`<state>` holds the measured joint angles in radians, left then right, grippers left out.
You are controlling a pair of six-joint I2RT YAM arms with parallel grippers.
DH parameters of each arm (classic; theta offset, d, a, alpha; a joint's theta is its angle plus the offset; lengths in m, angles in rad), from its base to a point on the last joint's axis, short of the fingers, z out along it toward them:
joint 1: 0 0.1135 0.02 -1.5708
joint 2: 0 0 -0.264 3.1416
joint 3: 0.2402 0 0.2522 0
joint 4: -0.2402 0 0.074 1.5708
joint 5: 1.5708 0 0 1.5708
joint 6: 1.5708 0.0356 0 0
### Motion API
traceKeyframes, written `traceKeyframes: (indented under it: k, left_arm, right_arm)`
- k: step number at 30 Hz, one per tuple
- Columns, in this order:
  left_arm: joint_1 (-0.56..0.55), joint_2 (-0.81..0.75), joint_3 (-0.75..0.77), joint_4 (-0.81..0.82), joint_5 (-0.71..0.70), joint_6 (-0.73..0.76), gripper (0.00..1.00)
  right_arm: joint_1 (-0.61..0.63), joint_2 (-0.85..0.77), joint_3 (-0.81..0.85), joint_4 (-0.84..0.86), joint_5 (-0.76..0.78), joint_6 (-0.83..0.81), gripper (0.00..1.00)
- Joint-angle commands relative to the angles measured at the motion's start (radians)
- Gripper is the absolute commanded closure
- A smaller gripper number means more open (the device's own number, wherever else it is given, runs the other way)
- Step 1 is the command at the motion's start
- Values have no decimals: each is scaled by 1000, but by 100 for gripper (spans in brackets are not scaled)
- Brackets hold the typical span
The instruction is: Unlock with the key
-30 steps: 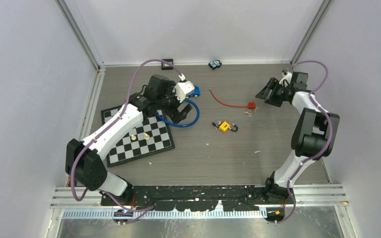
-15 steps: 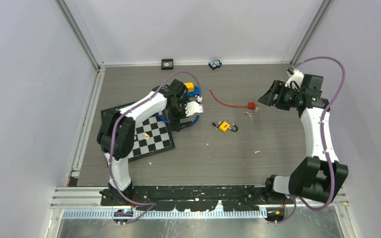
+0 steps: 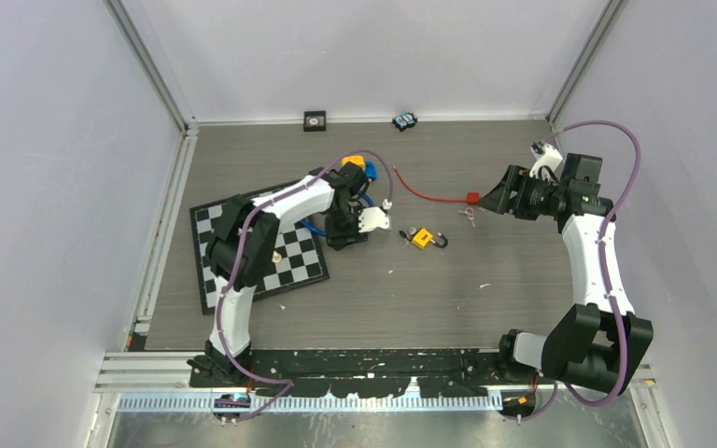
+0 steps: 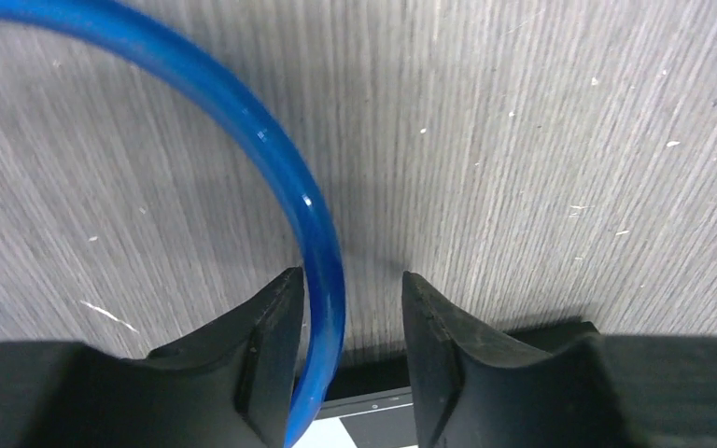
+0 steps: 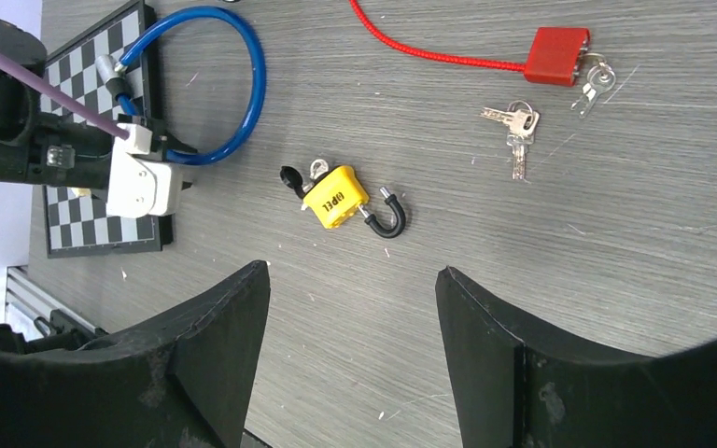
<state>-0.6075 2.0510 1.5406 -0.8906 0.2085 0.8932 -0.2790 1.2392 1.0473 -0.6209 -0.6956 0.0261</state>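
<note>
Your left gripper (image 4: 350, 280) stands partly spread astride the loop of the blue cable lock (image 4: 266, 140). The cable lies against one finger with a gap to the other, so nothing is pinched yet. Your right gripper (image 5: 353, 271) is spread wide and empty, hovering off to the right-arm side of the yellow padlock (image 5: 336, 198). That padlock lies between the two arms with a black-headed key in its body and its shackle swung out, apparently already free. The blue loop lies close beside the padlock toward the left arm, its ends reaching the chessboard (image 5: 84, 84). Loose keys (image 5: 513, 121) and a red cable lock (image 5: 555, 54) with keys in it lie beyond the padlock toward the right arm. I judge the step in hand to be securing the blue lock, though I cannot tell which lock the task means. Next, complete the pinch squarely, then have the right gripper fetch a key. The table (image 3: 485, 308) is grey wood-grain, flecked with debris and enclosed by plain pale walls.
</note>
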Motion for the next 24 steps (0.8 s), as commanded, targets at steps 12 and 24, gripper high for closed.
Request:
traceKeyframes:
  k: [12, 24]
  left_arm:
    - [-216, -118, -23, 80, -277, -158, 100]
    - [-248, -265, 69, -62, -261, -208, 100]
  right_arm:
    - [-5, -37, 4, 22, -110, -7, 30]
    - [-5, -70, 14, 7, -107, -22, 30]
